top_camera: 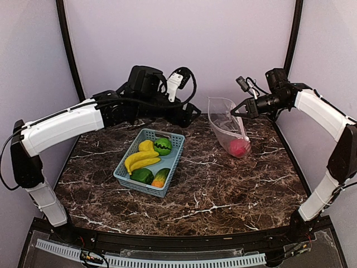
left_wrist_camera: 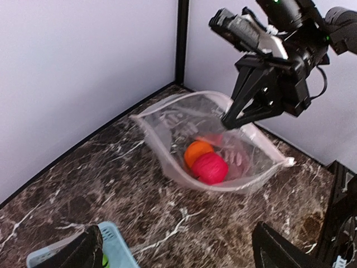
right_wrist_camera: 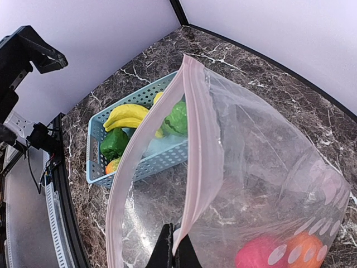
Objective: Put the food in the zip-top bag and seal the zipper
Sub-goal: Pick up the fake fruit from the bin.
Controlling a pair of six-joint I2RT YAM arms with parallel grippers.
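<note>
**Partly filled bag held open by the right tool near the far right corner**

From above, the bag (top_camera: 225, 120) stands near the far right corner of the marble surface (top_camera: 223, 190). Its mouth is lifted by the right tool (top_camera: 237, 110), whose fingers are closed on the rim. A pink-red ball (top_camera: 240, 147) lies in the bag's low end, which rests on the surface. The left tool (top_camera: 187, 114) hovers by the far edge, between the bag and a blue basket (top_camera: 139, 188); its opening is hard to judge in this view. The basket sits left of the middle and holds a banana (top_camera: 142, 161), a striped melon (top_camera: 163, 146), a lemon (top_camera: 146, 145), a green pepper (top_camera: 142, 175) and one more orange-and-green piece (top_camera: 160, 178).

Seen from the left wrist, the left tool's fingers (left_wrist_camera: 78, 254) stand wide apart with nothing between them. Ahead, the bag gapes toward the camera, with an orange (left_wrist_camera: 198, 152) and the ball touching side by side inside. The right tool pinches the far rim from above. A small white slider (left_wrist_camera: 288, 162) sits at the right end of the rim.

Seen from the right wrist, the right tool is shut on the pale pink zipper strip (right_wrist_camera: 198, 151), which runs up and away from it. The ball and orange show through the dotted plastic at the lower right. Beyond the bag lies the basket with the banana, pepper and melon.
</note>
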